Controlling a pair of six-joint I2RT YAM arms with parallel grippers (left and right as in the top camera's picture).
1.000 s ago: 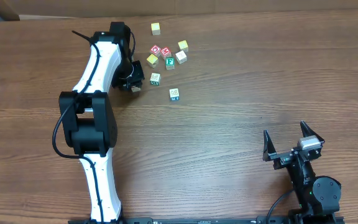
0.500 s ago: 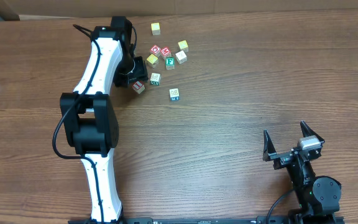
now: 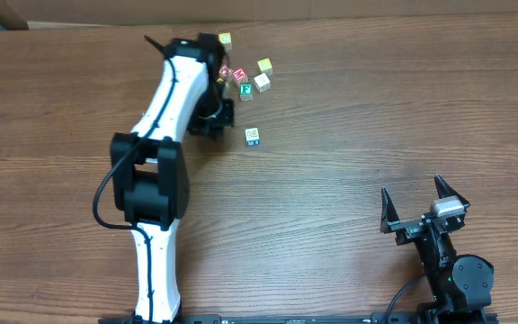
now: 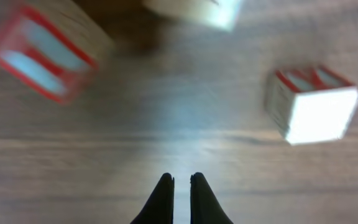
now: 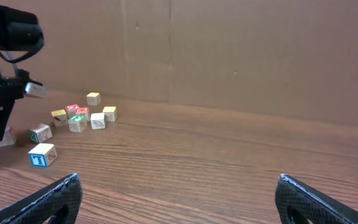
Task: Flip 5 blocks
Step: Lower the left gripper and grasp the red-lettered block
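Note:
The blocks lie in a loose group at the table's far side: a green "F" block point(image 3: 245, 90) point(image 5: 76, 123), two red-printed ones point(image 3: 234, 74) point(image 5: 78, 112), a pale one point(image 3: 262, 82) and a blue-printed one point(image 3: 253, 135) point(image 5: 42, 154) set apart nearer the front. My left gripper point(image 3: 216, 117) point(image 4: 181, 180) hangs just left of the group, shut, with nothing between its fingers. Below it, blurred, lie a red-framed block point(image 4: 42, 53) and a white-faced block point(image 4: 316, 106). My right gripper point(image 3: 412, 193) point(image 5: 179, 193) rests open at the near right, far from the blocks.
Two yellow-topped cubes point(image 3: 226, 40) point(image 3: 264, 65) sit at the back of the group. The left arm point(image 3: 174, 99) covers the table left of the blocks. A cardboard wall point(image 5: 229, 50) runs along the far edge.
The left gripper opened, left a red-printed block on the table, then shut empty and swung right toward the group. The arm now covers that block. The right arm has not moved.

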